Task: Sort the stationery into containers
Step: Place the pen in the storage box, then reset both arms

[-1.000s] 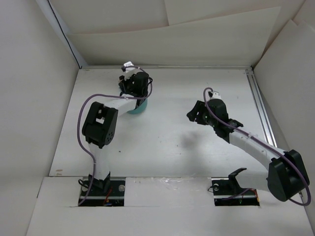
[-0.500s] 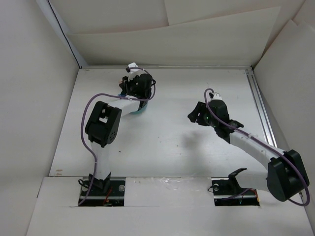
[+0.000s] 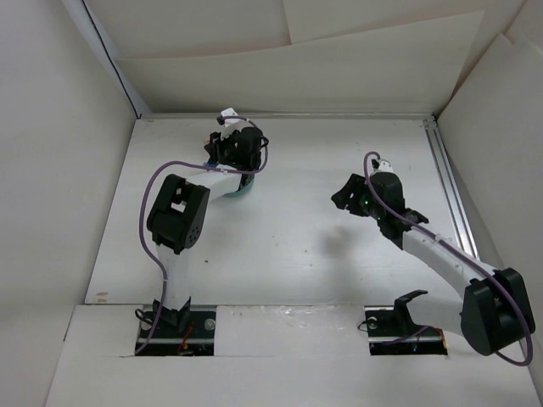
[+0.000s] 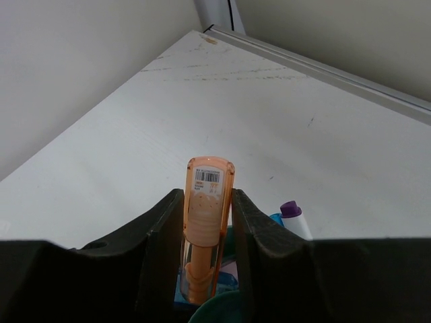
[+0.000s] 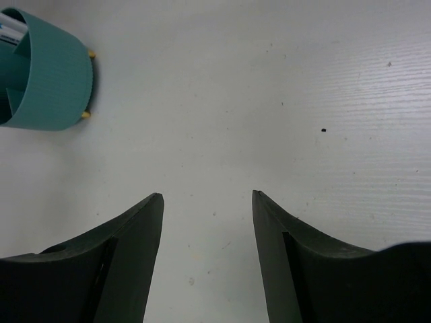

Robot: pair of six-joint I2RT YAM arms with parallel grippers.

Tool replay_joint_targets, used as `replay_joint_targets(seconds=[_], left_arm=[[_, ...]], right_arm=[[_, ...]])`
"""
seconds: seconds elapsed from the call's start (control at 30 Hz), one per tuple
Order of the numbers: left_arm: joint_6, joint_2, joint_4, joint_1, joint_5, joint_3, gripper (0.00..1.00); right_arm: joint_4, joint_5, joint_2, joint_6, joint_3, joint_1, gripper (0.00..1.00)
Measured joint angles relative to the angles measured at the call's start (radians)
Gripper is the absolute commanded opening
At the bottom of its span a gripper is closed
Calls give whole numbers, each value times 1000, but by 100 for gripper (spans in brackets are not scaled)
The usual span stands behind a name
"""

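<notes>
My left gripper (image 4: 207, 194) is shut on an orange stick (image 4: 209, 208) with a barcode label, held upright between both fingers. It hangs directly over the teal container (image 4: 229, 311), whose rim shows at the bottom of the left wrist view. A white pen with a purple tip (image 4: 293, 217) and a blue piece (image 4: 275, 219) stand in the container beside it. From above, the left gripper (image 3: 234, 157) covers most of the container (image 3: 242, 192). My right gripper (image 3: 348, 197) is open and holds nothing. It hovers over bare table (image 5: 207, 195), with the container (image 5: 50, 84) to its far left.
A metal rail (image 3: 448, 186) runs along the table's right side, and another rail (image 4: 323, 67) lines the far edge. White board walls enclose the table on the left, back and right.
The left wrist shifted slightly to the right over the container, then held still. The right gripper drifted a little to the right, staying open.
</notes>
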Motion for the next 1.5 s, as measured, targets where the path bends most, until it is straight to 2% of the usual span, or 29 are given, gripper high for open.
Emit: replay_joint_targets(seconds=[0.17,0.5,0.63,0.67,0.73,0.8,0.83,0.87,1.0,1.03,1.07,1.2,1.37,1.5], left_arm=[[7,2,-8,0,-3,0,35],[8,4,-12,0,-8,0,36],[2,-5,-23,0,-8,-1,43],[-8,-16,-39,0,-4,-2,46],[-33,-56,-81,0,10,-2,66],[-76,-122,-130,-1,42,-2,70],[-97,-158,-154,-2,55,0,77],[-119,-200,-185,-4,71,6,100],[-231,-369,-283,-8,166,47,100],[-262,-412,-312,-11,194,55,100],[-297,-453,-335,-12,220,58,100],[-423,-617,-421,-13,345,20,100],[-502,-801,-508,-12,557,-138,100],[-522,-950,-602,-14,669,-278,100]], right_arm=[[1,-16,-26,-3,0,-27,61],[4,-39,-29,-7,-15,-45,61],[6,-39,-29,-7,-15,-45,61],[7,-39,-29,-8,-15,-45,61],[7,-39,-29,-8,-15,-45,61],[7,-40,-29,-8,-15,-46,61],[7,-40,-29,-8,-15,-47,62],[7,-40,-33,-8,-16,-47,62],[6,-39,-74,-11,-18,-52,68],[8,-37,-92,-11,-20,-52,79],[7,-34,-108,-11,-22,-53,100],[3,0,-192,-17,-41,-53,100],[-29,50,-319,-18,-57,-53,100],[-65,61,-419,-18,-60,-53,100]])
